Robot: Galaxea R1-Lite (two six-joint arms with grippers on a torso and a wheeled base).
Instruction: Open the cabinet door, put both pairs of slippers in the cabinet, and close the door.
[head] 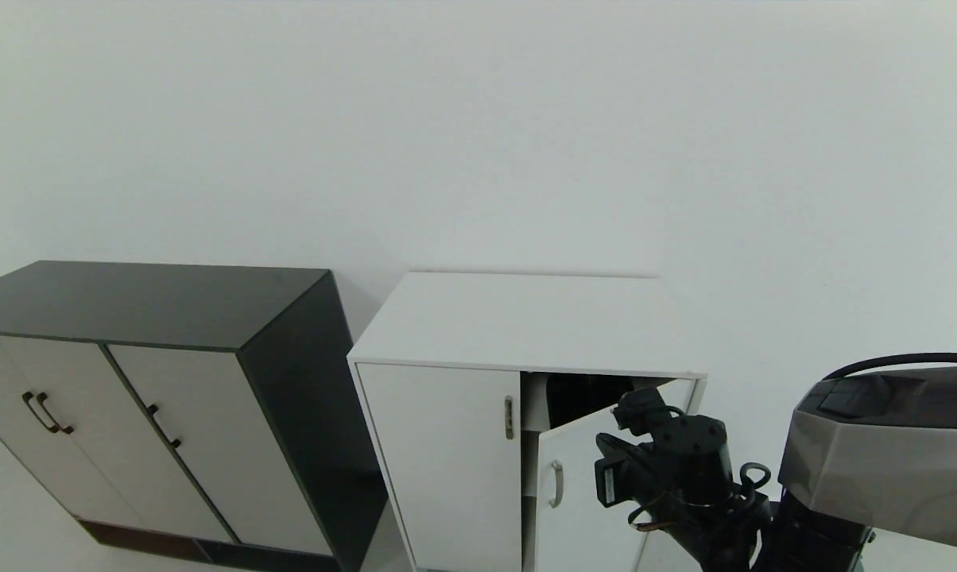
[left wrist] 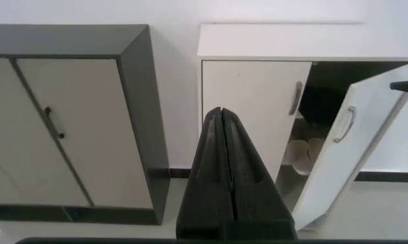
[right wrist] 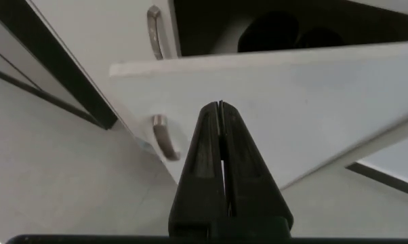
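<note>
Stretching out nearest, pale floor (right wrist: pixel 55 169) meets a white cabinet (head: pixel 518 318) whose right door (head: pixel 572 532) hangs ajar. Inside, beige slippers (left wrist: pixel 304 156) sit low and dark slippers (right wrist: pixel 268 30) above. A dark cabinet (head: pixel 153 302) stands beside it, with a plain wall (head: pixel 526 119) behind. The right gripper (right wrist: pixel 220 108), fingers pressed together, faces the door. The left gripper (left wrist: pixel 221 112), also pressed together, hangs well back.

Slippers (left wrist: pixel 306 156) inside cabinet (left wrist: pixel 278 42), behind door (left wrist: pixel 368 112)
</note>
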